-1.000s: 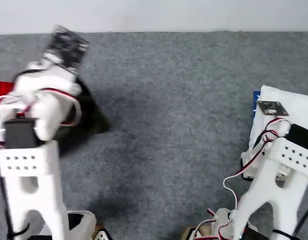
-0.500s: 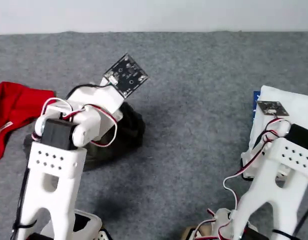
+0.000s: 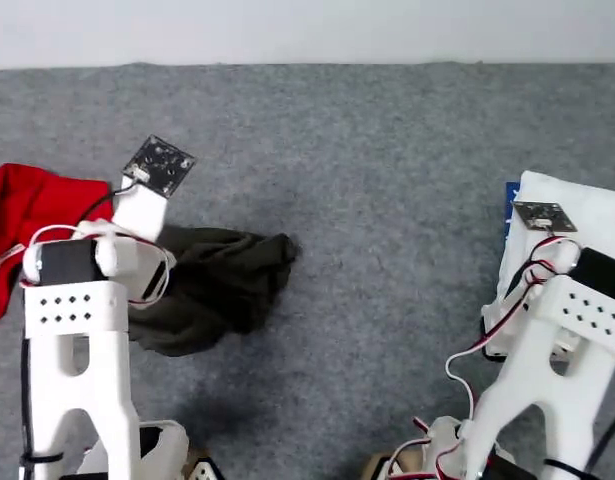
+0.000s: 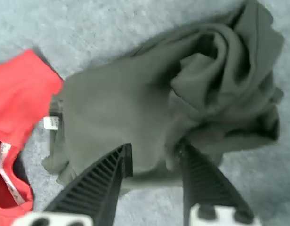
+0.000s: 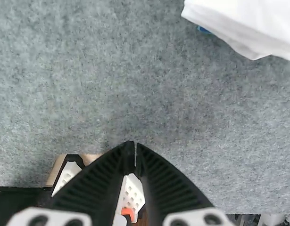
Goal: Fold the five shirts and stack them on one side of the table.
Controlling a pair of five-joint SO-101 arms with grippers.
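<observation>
Closest in, by the arm bases, the right arm (image 3: 557,330) stands upright on the right-hand side of the grey desk (image 3: 387,250). The right fingers (image 5: 111,174) are pressed together tip to tip, nothing between them, and they hang over bare grey desk.

Across on the left-hand side, the left arm (image 3: 77,330) is bent over the cloth. The left fingers (image 4: 104,181) are spread apart, poised above the near edge of the olive shirt (image 4: 182,94), and its fabric shows in the gap between them. I can't tell whether the tips touch the cloth.

That olive shirt (image 3: 222,285) is the one in play: it lies crumpled on the desk just beside the left arm, one half fairly flat, the other bunched into twisted folds toward the middle of the desk. A small white tag (image 4: 51,123) shows at its edge.

Just beyond it, on the outer left, there's the red shirt (image 3: 32,215), unfolded, its corner touching or slipping under the olive one.

Over on the far right, a white shirt (image 3: 587,215) lies folded, partly hidden by the right arm, with a blue edge (image 3: 511,205) peeking out at its side.

At the very back, the desk runs up to a pale wall (image 3: 307,30).
</observation>
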